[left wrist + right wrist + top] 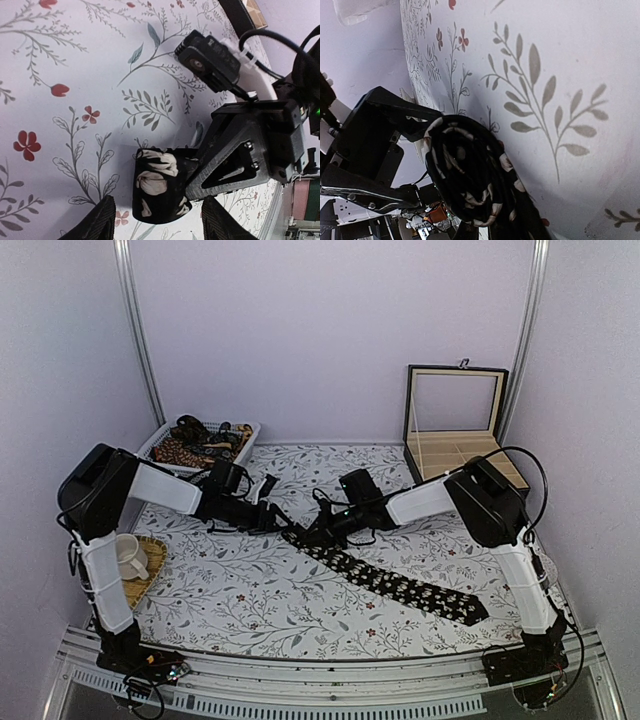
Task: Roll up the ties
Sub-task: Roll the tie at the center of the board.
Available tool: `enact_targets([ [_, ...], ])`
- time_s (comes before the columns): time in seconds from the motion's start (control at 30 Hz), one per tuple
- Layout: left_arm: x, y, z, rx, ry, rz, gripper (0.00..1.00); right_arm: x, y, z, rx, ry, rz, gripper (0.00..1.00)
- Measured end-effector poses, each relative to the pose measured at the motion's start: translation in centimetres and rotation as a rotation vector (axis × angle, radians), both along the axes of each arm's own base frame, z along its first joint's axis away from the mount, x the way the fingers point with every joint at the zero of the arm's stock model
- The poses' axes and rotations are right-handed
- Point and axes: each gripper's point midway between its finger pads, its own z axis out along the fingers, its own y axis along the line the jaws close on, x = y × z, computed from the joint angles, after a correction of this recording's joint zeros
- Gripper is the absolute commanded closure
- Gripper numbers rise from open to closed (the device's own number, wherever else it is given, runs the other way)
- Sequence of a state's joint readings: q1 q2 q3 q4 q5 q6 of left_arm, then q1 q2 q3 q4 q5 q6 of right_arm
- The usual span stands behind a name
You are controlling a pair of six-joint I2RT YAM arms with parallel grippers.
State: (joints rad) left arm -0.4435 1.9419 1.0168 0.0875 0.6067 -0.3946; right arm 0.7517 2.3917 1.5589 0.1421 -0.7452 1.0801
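Now, top view: black tie lies diagonal on floral cloth, wide end toward near-right corner, narrow end wound up at table centre. L gripper and R gripper meet there from opposite sides; one to hold, one to guide, I judge. Basket w/ spare ties sits far left, open box far right, cup near left, all well apart from the work. Bare cloth on both sides of the flat length, so there is room to roll on toward the near-right.

L wrist view: roll sits between the L fingers, which are spread wide, one per side; contact not evident. R claw's tip butts into the roll's end.

R wrist view: roll seen end-on, a tight spiral close to the lens, hiding R's own fingers. R claw is pressed together, pinching the inner turns I judge, which keeps the coil from springing. Flat strip exits bottom right.
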Motion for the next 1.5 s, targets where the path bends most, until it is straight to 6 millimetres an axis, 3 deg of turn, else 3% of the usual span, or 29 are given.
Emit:
enact_targets([
  [0.1, -0.4, -0.2, -1.5, 0.0, 0.029, -0.023, 0.42, 0.0, 0.1, -0.1, 0.0, -0.001, 0.001, 0.96],
  [0.43, -0.7, -1.3, -1.5, -0.06, 0.034, -0.096, 0.47, 0.0, 0.1, -0.1, 0.0, -0.004, 0.005, 0.98],
  [0.67, -0.7, -1.8, -1.8, -0.096, 0.048, -0.127, 0.56, 0.0, 0.0, -0.2, -0.003, -0.005, 0.006, 0.99],
  [0.83, -0.8, -1.7, -2.1, -0.09, 0.058, -0.113, 0.7, 0.0, 0.0, -0.2, -0.003, -0.011, 0.009, 0.98],
  [1.0, -0.9, -1.5, -2.5, -0.084, 0.063, -0.098, 0.88, 0.0, 0.0, -0.2, -0.005, -0.014, 0.011, 0.85],
  [1.17, -0.8, -1.5, -2.5, -0.086, 0.067, -0.09, 0.97, 0.2, 0.1, 0.2, 0.011, -0.034, 0.021, 0.7],
  [1.37, -0.9, -1.6, -2.4, -0.081, 0.064, -0.09, 0.99, 0.4, -0.1, 0.7, 0.015, -0.096, 0.037, 0.62],
  [1.5, -1.3, -1.7, -2.5, -0.065, 0.061, -0.093, 1.0, 0.1, -1.4, 1.2, -0.051, -0.171, 0.041, 0.57],
])
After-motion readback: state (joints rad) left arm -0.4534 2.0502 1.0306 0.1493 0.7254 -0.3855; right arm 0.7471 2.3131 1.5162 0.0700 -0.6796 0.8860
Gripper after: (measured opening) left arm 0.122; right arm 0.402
